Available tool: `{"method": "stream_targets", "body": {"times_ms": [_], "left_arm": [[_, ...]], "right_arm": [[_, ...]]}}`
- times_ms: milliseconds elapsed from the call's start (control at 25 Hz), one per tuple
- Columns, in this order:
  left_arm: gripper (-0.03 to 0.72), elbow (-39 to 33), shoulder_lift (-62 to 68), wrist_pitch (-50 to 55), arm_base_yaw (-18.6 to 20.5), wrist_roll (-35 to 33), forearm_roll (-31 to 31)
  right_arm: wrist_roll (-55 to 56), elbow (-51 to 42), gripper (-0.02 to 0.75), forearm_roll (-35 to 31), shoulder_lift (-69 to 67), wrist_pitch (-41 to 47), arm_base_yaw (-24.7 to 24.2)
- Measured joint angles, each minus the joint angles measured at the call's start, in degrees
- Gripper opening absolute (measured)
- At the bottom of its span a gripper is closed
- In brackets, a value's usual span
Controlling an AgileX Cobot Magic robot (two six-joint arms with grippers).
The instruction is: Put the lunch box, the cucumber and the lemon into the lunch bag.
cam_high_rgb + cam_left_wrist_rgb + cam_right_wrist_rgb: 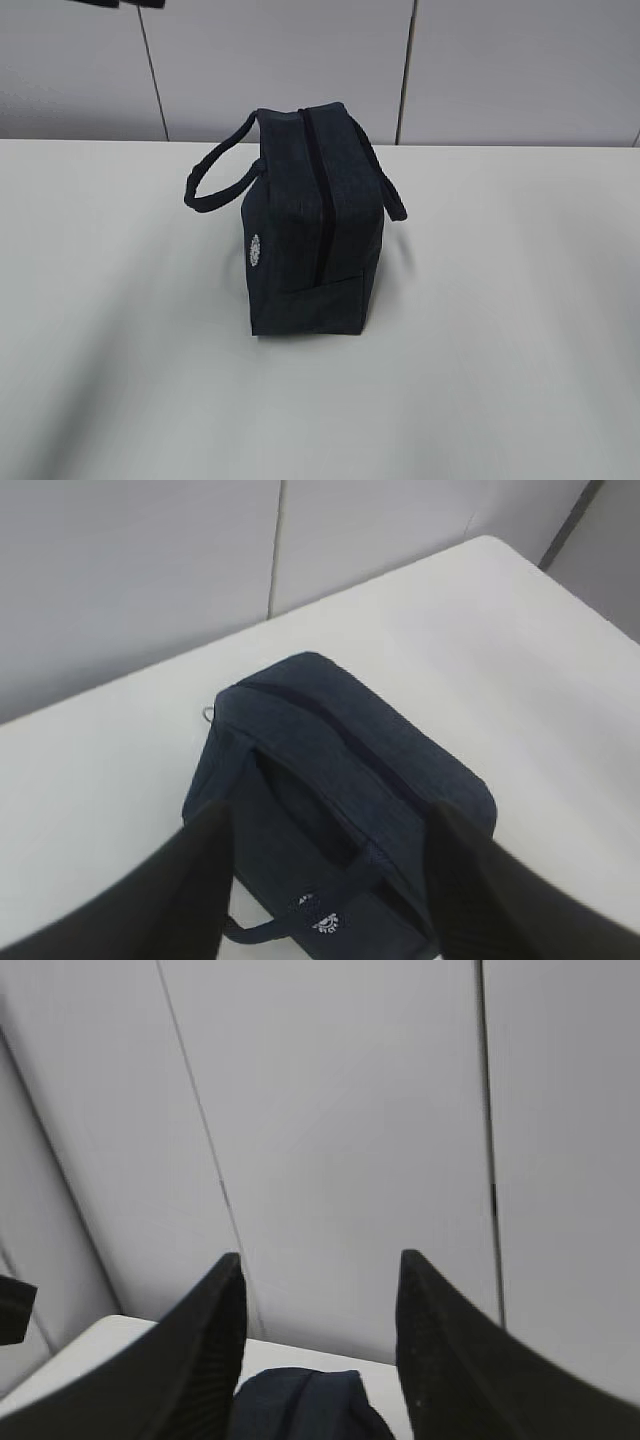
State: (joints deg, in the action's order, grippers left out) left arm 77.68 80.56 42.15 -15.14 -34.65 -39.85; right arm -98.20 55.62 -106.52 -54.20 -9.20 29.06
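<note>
The dark navy lunch bag (310,230) stands upright in the middle of the white table, its top zipper (320,200) closed. My left gripper (330,810) hovers above the lunch bag (340,770), open, with nothing between its fingers; the silver ring pull (208,714) lies at the bag's far end. My right gripper (320,1256) is open and empty, raised and facing the wall, with the lunch bag (300,1405) low between its fingers. Only the tips of one gripper show in the exterior view. The lunch box, the cucumber and the lemon are out of view.
The white table (520,330) spreads around the bag on all sides. A grey panelled wall (500,60) stands right behind its far edge. The bag's two loop handles (215,170) hang out to either side.
</note>
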Motion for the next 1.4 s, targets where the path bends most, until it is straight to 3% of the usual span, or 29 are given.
{"method": "stream_targets", "body": {"times_ms": [360,520,720,1040,1400], "left_arm": [[0.366,0.0,-12.7,9.0,0.0,4.5,8.3],[0.364,-0.5,-16.8,12.7,0.0,6.9,12.3],[0.363,-6.8,-24.0,13.8,0.0,7.5,14.9],[0.356,-17.9,-36.0,14.0,0.0,10.5,16.4],[0.35,-21.6,-40.3,16.1,0.0,13.0,16.5]], "right_arm": [[9.2,-9.8,0.367,0.8,7.7,12.7,0.0],[11.7,-13.1,0.367,1.1,7.8,13.6,0.0],[14.5,-13.0,0.341,1.2,7.8,14.0,0.0],[15.1,-3.9,0.308,3.9,7.7,14.0,0.0],[15.1,9.7,0.307,8.8,4.8,13.9,0.0]]}}
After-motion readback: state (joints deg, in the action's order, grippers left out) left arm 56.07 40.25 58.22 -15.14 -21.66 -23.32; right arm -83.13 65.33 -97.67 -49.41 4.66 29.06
